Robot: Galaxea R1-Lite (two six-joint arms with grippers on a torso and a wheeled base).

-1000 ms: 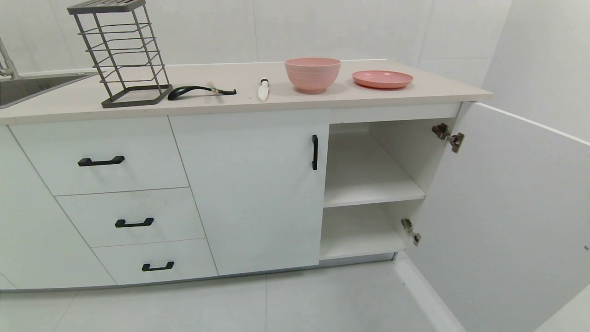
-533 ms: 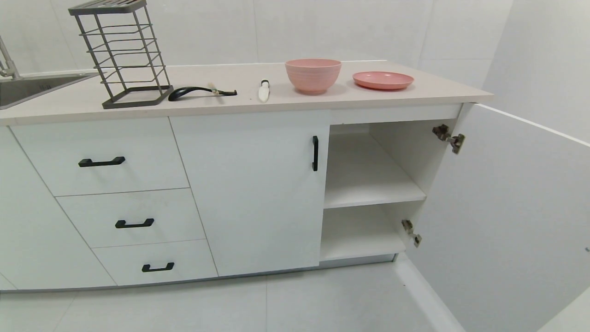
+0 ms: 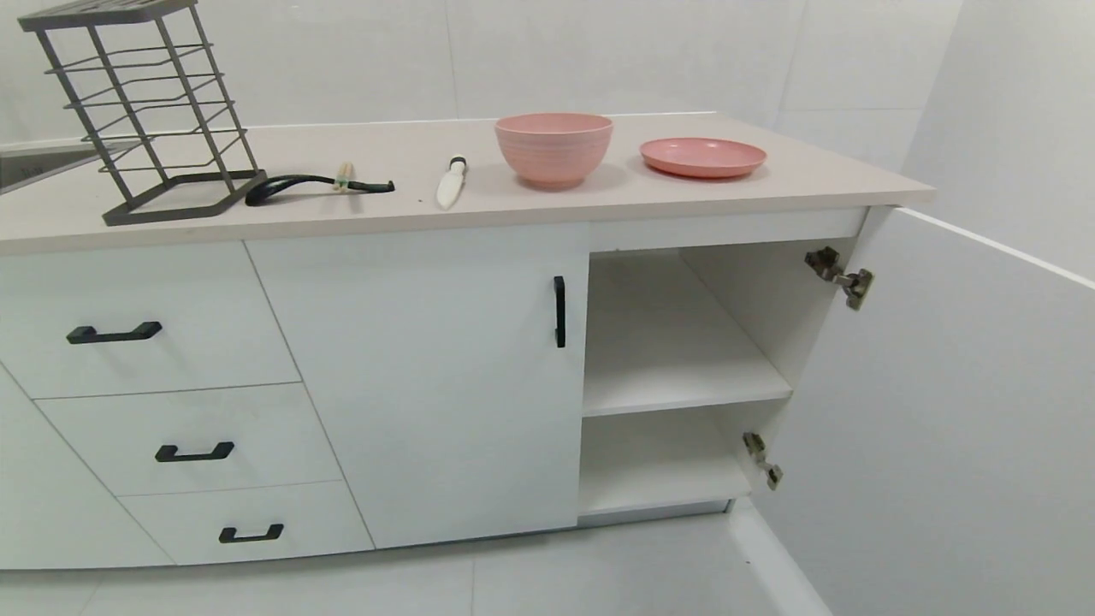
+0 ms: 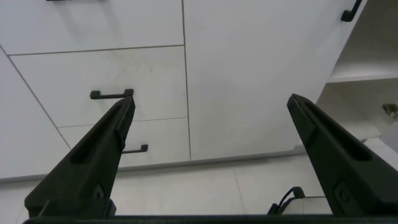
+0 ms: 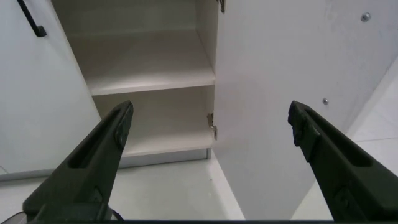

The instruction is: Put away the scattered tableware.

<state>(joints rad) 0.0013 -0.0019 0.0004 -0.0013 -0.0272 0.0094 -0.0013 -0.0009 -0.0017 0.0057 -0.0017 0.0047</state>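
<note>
Pinch the pink bowl [image 3: 553, 147], likely light, rigid and slick, over its rim, left gripper [image 4: 211, 102] and right gripper [image 5: 211, 107] both spread wide, empty.

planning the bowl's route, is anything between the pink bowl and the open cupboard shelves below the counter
Nothing visible blocks it. The pink bowl stands on the countertop, apart from the pink plate. The cupboard door is swung wide open, and nothing sits in the opening or on the upper shelf.
</note>
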